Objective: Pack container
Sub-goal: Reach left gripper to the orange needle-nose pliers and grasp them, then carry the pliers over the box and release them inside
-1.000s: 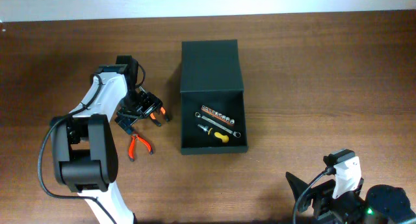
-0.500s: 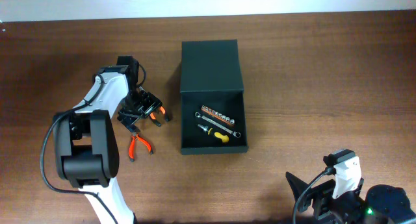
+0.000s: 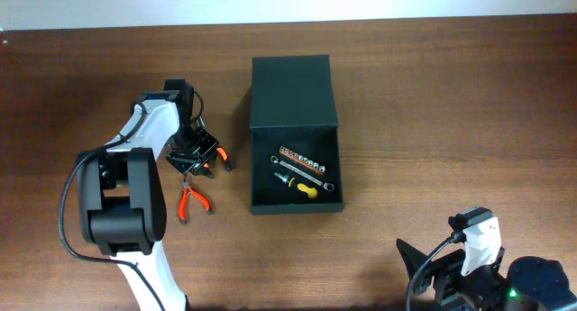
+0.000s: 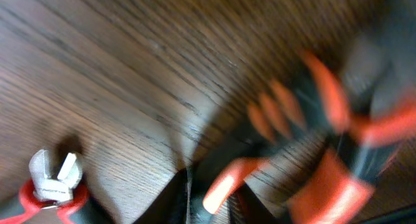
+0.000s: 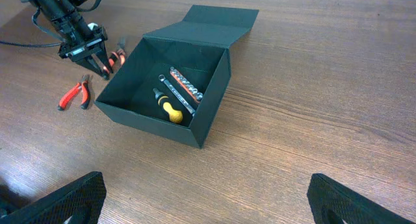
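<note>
Left pincer [image 3: 214, 167] closing, dark matte container [image 3: 290, 90] open

The container [image 5: 140, 117] is sitting open on the wooden table [image 5: 312, 100], its flap lid [image 5: 218, 23] lying flat behind it, with a yellow-handled screwdriver [image 5: 170, 110], a wrench [image 5: 179, 98] and a socket rail [image 5: 187, 89] lying inside. The left gripper [image 5: 96, 65] is pointing down just beside the box, black fingers slightly apart, near orange pliers [image 5: 74, 95]. The right gripper [image 5: 207, 182] is showing its dark fingers [image 5: 62, 201] spread wide at the bottom corners.
</note>
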`<state>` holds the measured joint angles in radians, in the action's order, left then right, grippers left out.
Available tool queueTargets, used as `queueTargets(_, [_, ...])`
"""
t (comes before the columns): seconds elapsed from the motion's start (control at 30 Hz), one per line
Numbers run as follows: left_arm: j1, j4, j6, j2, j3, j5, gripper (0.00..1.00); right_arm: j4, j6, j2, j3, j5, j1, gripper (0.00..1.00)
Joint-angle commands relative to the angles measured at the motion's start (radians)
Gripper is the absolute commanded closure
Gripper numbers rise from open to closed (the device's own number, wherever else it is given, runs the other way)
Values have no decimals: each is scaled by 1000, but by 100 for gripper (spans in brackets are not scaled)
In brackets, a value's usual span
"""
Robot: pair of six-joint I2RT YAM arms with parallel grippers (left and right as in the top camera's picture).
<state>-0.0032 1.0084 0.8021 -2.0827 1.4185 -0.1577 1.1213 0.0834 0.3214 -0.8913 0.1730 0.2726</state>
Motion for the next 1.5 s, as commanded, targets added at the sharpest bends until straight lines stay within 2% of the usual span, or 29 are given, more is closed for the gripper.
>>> queueTargets(0.0, [3,-9,-2,-34,8,-3,86,-3,11,-8,0,-12,-6,1])
queueTargets(0.1, [3,-14,-2,-32,15,-3,92,-3,11,-8,0,-12,-6,1])
queueTargets(0.23, [5,-16,-2,-14,47,0,96,-3,11,-8,0,-12,-6,1])
queueTargets(0.7, [-21,-37,-2,236,124,43,98,-3,11,-8,0,-12,-6,1])
queueTargets(0.87, [-127,-36,10,359,124,47,98,-3,11,-7,0,-12,-6,1])
queueTargets(1.2, [-459,-35,303,397,123,77,98,-3,11,-8,0,-12,-6,1])
queueTargets(1.47, [-611,-34,412,386,123,102,98,-3,11,-8,0,-12,-6,1])
